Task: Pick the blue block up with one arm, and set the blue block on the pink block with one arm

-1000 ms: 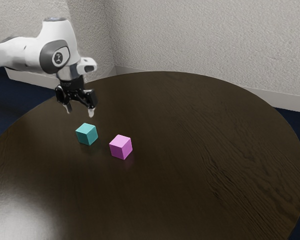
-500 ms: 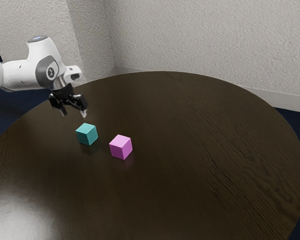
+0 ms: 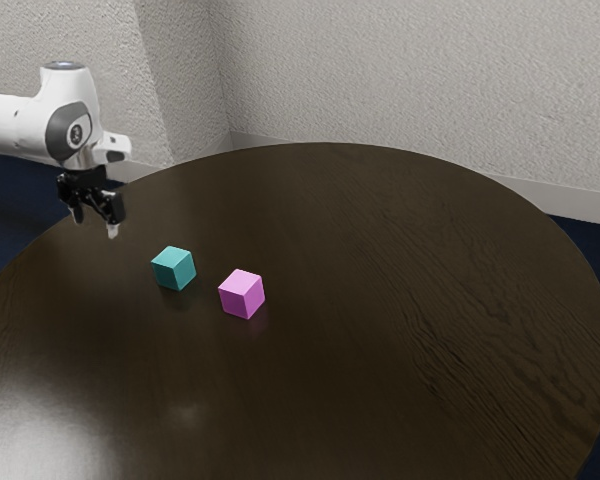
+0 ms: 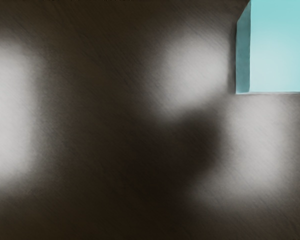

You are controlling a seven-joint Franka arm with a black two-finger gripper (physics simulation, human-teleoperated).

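Note:
The blue block (image 3: 173, 267), teal in colour, rests on the dark round table (image 3: 400, 300). The pink block (image 3: 241, 293) sits just to its right in the exterior view, a small gap apart. My gripper (image 3: 96, 223) hangs open above the table's far left part, well to the left of the blue block and holding nothing. In the wrist view a corner of the blue block (image 4: 275, 47) shows off to one side of the hand, on the bare table (image 4: 115, 150).
The table's edge curves close behind and to the left of the gripper in the exterior view. A textured wall corner (image 3: 180, 80) rises beyond the table. Wide bare tabletop lies to the right and front.
My hand has moved steadily toward the exterior view's left, away from the blue block it hovered over. Neither block has moved. The fingers stay open.

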